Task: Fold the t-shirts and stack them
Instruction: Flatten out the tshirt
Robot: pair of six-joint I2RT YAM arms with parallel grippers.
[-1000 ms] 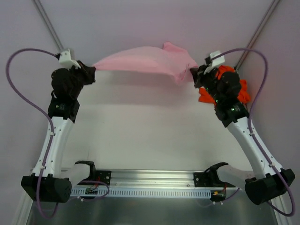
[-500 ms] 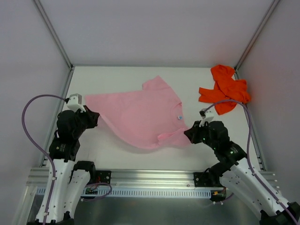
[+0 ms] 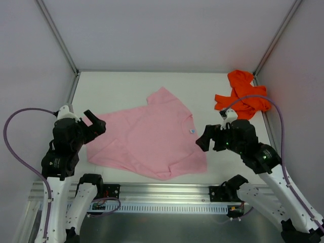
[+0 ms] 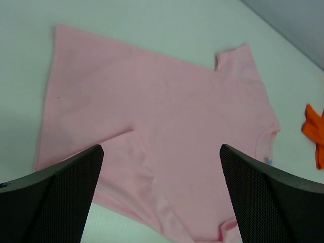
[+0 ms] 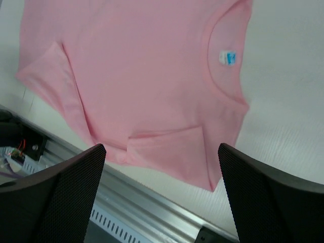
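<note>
T-shirt (image 3: 147,139) between left tool (image 3: 93,123), right tool (image 3: 209,140)

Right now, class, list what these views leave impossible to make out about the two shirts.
Orange shirt, left wrist view: cut off by the right edge.
Neck label on the pink shirt, right wrist view: print too small to read.
Pink shirt's near edge, left wrist view: partly hidden behind the left gripper's fingers.

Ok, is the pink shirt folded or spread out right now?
Spread out: the pink shirt lies flat on the table, neckline and far sleeve in plain view.
</note>
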